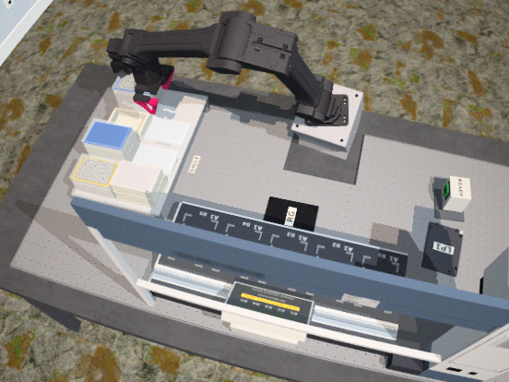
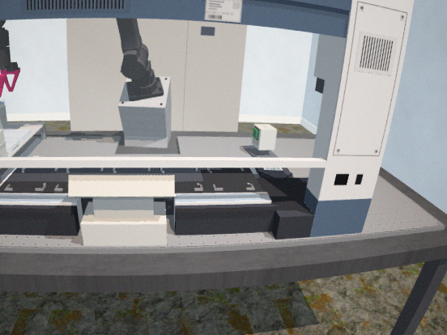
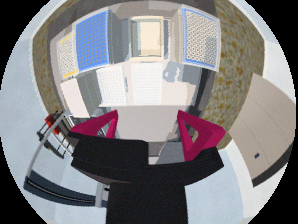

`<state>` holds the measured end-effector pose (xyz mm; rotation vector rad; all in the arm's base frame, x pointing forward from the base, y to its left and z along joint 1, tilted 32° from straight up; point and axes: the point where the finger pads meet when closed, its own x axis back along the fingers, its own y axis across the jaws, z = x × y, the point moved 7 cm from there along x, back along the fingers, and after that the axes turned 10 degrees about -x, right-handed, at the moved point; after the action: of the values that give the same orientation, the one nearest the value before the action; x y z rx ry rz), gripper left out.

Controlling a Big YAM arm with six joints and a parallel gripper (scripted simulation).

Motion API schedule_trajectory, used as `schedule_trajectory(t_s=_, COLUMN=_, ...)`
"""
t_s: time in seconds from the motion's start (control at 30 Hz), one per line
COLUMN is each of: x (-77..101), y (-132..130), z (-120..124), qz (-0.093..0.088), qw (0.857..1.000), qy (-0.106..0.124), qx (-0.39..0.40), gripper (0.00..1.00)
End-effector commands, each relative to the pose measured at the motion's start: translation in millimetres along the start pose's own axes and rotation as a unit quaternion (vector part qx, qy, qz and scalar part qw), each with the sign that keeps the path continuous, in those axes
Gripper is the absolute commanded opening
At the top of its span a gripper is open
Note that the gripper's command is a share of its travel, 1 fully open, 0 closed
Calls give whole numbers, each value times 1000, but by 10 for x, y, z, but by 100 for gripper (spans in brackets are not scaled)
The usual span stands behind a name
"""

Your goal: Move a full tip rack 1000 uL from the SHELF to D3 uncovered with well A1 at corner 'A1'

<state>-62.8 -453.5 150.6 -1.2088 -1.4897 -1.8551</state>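
Hovering above the back of the SHELF (image 1: 195, 113), the gripper (image 1: 147, 102) hangs with its magenta fingers spread wide, nothing between them. Height probably buys a look through the covers before committing.

Just beside the gripper, toward the deck: an open cream reservoir (image 1: 130, 119). Further that way, a covered rack showing its blue plate (image 1: 107, 136), likely empty. Nearest the deck, a yellow-edged rack (image 1: 94, 171) shows a grey speckled field, so likely full; size labels unreadable. A third, blue-edged rack (image 1: 124, 84) sits beside the reservoir.

D3 bracket (image 1: 277, 239) unoccupied. READY key (image 1: 446, 189) well apart.
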Motion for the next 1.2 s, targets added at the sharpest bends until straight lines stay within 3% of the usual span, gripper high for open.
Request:
schedule_trajectory(t_s=0.0, x=238, y=332, z=-129, qz=-6, qw=999, qy=-34, qx=31, gripper=100)
schedule_trajectory(t_s=0.43, x=220, y=965, z=40, qz=-7, qw=999, qy=-26, qx=26, gripper=100)
schedule_trajectory(t_s=0.53, x=166, y=986, z=37, qz=-6, qw=1000, qy=-21, qx=22, gripper=100)
schedule_trajectory(t_s=0.57, x=245, y=1078, z=72, qz=-8, qw=999, qy=-28, qx=27, gripper=100)
schedule_trajectory(t_s=0.73, x=255, y=1314, z=126, qz=-11, qw=999, qy=-29, qx=28, gripper=100)
schedule_trajectory(t_s=0.8, x=255, y=1317, z=122, qz=-12, qw=999, qy=-30, qx=28, gripper=100)
schedule_trajectory(t_s=0.83, x=148, y=1153, z=123, qz=-7, qw=1000, qy=-20, qx=18, gripper=100)
schedule_trajectory(t_s=1.17, x=148, y=1153, z=123, qz=-7, qw=1000, qy=-20, qx=18, gripper=100)
